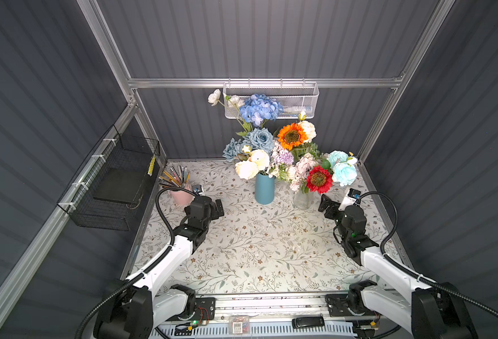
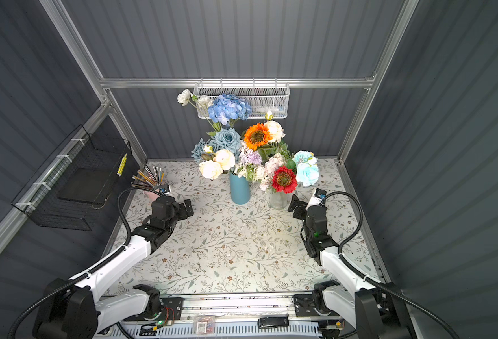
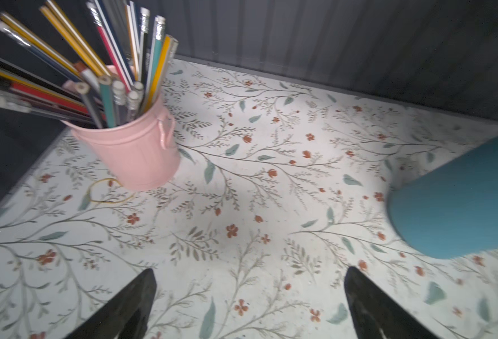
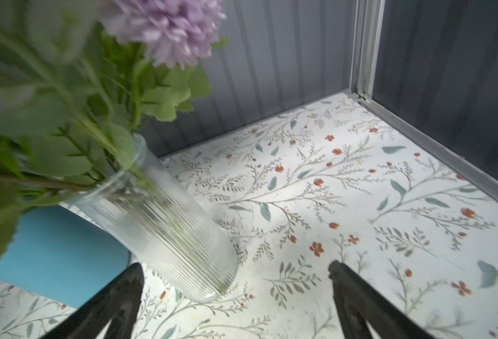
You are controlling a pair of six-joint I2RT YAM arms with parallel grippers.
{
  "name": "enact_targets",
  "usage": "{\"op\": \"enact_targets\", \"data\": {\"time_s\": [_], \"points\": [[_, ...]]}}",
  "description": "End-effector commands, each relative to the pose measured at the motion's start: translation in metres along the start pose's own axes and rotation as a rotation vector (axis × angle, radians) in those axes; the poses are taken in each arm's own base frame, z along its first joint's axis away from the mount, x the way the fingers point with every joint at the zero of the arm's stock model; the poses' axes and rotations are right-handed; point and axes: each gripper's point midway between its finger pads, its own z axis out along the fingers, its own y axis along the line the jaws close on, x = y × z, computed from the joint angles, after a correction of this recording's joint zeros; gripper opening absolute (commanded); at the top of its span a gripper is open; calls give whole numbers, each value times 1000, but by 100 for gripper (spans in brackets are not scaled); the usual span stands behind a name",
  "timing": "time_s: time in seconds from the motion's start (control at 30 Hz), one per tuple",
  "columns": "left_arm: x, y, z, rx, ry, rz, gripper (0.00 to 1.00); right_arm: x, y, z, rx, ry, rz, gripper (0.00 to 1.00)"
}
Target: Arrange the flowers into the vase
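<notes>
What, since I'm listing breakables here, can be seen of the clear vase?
The clear vase looks like ribbed glass: a tall cylinder with vertical ridges. It stands upright on the floral table covering, right of the teal vase and apart from it. Leafy green stems stand in it, the red sunflower among the blooms above. The open right gripper is close beside the vase, no contact visible.

Pink bucket (image 3: 136,152) w/ pencils (image 3: 120,94) stood at far-left of floral table cover (image 3: 271,182), rubber band (image 3: 106,202) just beside it. White mesh basket (image 1: 297,94) hung on back rail; black wire basket (image 1: 104,218) on L wall.
</notes>
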Motion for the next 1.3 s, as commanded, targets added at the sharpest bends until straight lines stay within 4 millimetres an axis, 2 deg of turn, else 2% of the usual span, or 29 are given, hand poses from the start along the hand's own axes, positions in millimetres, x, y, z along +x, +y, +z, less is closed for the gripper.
{"op": "enact_targets", "data": {"time_s": [0.0, 0.13, 0.17, 0.27, 0.37, 0.47, 0.5, 0.57, 0.6, 0.67, 0.73, 0.87, 0.93, 0.97, 1.07, 1.27], "points": [[-22, 28, 0, -185, -80, 108, 100, -4, -17, -3, 119, 58, -83, 99], [-11, 46, 6, -289, -120, 152, 100, -9, -37, 6, 178, 43, -140, 99], [-7, 50, 9, -312, -124, 162, 100, -6, -40, 10, 170, 83, -156, 99], [5, 59, 18, -361, -131, 188, 100, 4, -45, 28, 166, 96, -279, 99], [14, 61, 27, -359, -140, 217, 100, 21, -48, 41, 124, 72, -327, 99], [20, 66, 37, -306, -177, 183, 100, 17, -40, 48, 61, 26, -371, 99], [21, 70, 38, -296, -193, 155, 100, 13, -43, 50, 59, 1, -354, 99], [22, 77, 40, -292, -230, 111, 100, 24, -54, 53, 44, 12, -310, 99], [21, 78, 40, -287, -257, 103, 100, 21, -58, 50, 40, -29, -277, 99], [20, 76, 42, -266, -300, 108, 100, 30, -68, 44, 10, -35, -228, 99], [22, 70, 49, -218, -316, 100, 100, 21, -70, 37, 10, -119, -210, 99], [43, 60, 75, -165, -259, 143, 100, 28, -70, 51, 9, -28, -211, 99], [43, 53, 77, -131, -285, 178, 100, 27, -69, 50, 10, -15, -214, 99], [50, 49, 78, -101, -235, 180, 100, 25, -69, 50, 7, -38, -215, 99], [46, 47, 83, -101, -244, 199, 100, 27, -69, 50, 11, -23, -214, 99], [51, 44, 103, -21, -128, 183, 100, 26, -69, 50, 6, -32, -217, 99]]}}
